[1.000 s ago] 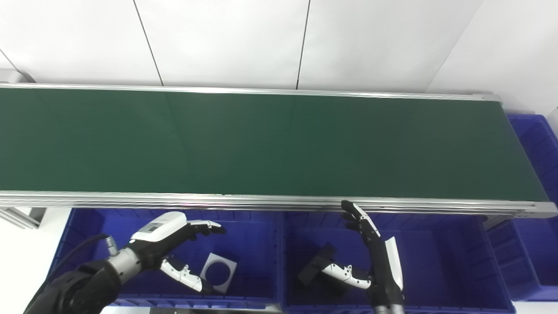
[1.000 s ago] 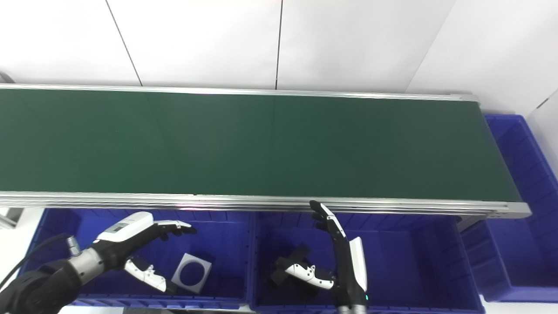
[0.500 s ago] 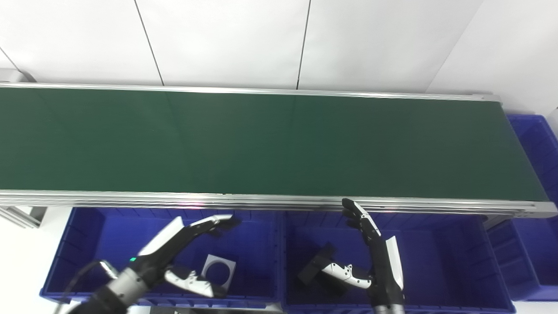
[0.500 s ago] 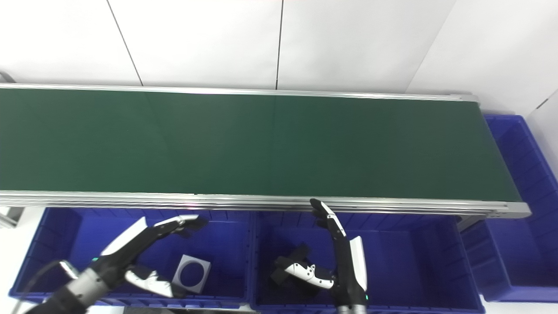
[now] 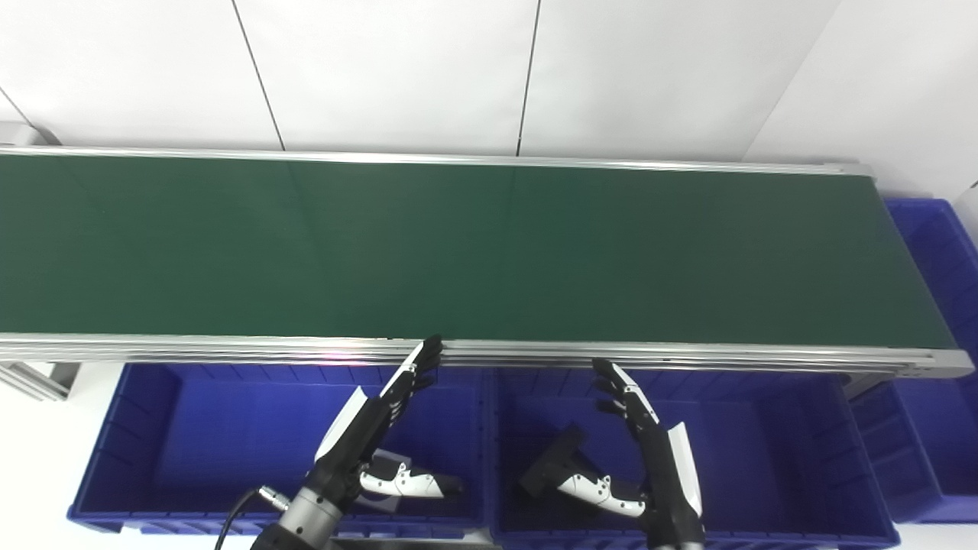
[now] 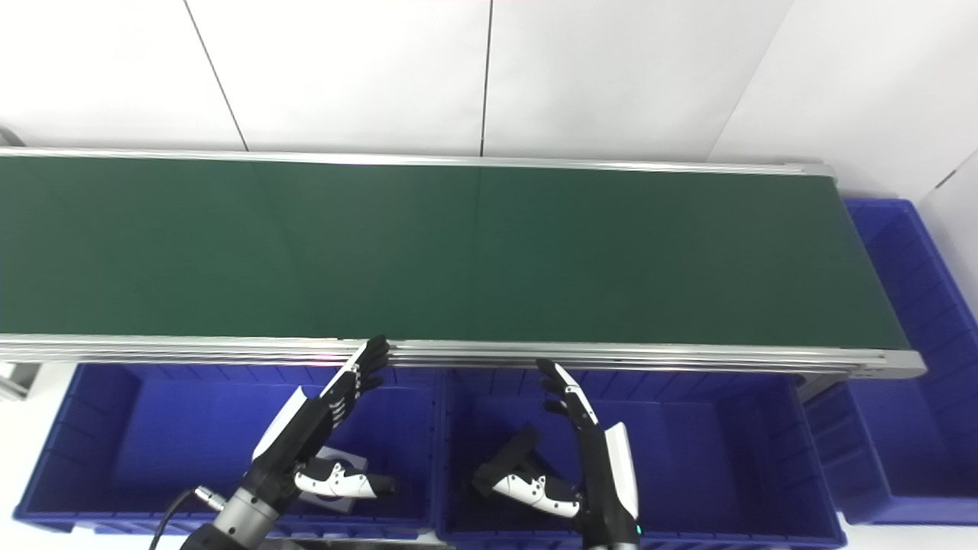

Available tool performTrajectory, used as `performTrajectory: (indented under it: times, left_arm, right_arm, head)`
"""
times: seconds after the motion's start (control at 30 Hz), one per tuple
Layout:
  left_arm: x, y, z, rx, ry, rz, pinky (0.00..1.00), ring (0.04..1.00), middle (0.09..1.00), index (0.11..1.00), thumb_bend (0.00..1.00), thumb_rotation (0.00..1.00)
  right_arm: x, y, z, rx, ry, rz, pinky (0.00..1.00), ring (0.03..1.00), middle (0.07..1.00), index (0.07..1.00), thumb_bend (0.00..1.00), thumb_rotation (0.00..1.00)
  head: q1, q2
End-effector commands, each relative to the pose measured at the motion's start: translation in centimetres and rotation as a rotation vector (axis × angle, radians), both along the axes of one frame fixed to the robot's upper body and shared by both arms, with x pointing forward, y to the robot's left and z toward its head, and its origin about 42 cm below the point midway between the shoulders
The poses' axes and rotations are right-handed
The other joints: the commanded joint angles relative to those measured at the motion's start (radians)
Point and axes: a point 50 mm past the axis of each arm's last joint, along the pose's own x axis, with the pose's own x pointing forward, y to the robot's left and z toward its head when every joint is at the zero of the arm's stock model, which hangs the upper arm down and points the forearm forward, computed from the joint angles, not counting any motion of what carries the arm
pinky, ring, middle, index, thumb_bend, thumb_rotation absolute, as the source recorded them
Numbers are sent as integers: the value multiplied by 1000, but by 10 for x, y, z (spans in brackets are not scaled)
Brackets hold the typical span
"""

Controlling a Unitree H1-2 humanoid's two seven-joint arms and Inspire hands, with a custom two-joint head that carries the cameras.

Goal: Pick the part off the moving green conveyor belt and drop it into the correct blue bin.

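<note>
Swung rightward since a second ago, the left robot hand (image 5: 367, 435) is now raised, fingers spread and empty, over the left blue bin (image 5: 176, 428), hiding the grey part. The right robot hand (image 5: 649, 451) is held open above the black part (image 5: 552, 466); the conveyor belt (image 5: 458, 252) is seen bare.

White wall panels (image 5: 397, 69), split by thin dark vertical seams (image 5: 527, 76), line the back under even light; a white corner (image 5: 901, 84) angles at right.
</note>
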Motion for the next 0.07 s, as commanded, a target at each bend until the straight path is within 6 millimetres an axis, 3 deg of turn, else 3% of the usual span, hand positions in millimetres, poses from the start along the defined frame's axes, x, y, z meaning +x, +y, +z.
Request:
performTrajectory:
  times: [0.0, 0.03]
  left_arm:
    - [1, 1, 7, -49, -49, 31, 936, 966, 985, 968, 909, 295]
    - [2, 2, 6, -50, -49, 35, 927, 960, 980, 965, 904, 293]
  right_arm:
    - [1, 0, 8, 14, -38, 19, 734, 836, 886, 877, 882, 370]
    - [1, -1, 8, 12, -34, 21, 738, 837, 886, 878, 883, 370]
  head:
    - [0, 1]
    - [0, 2]
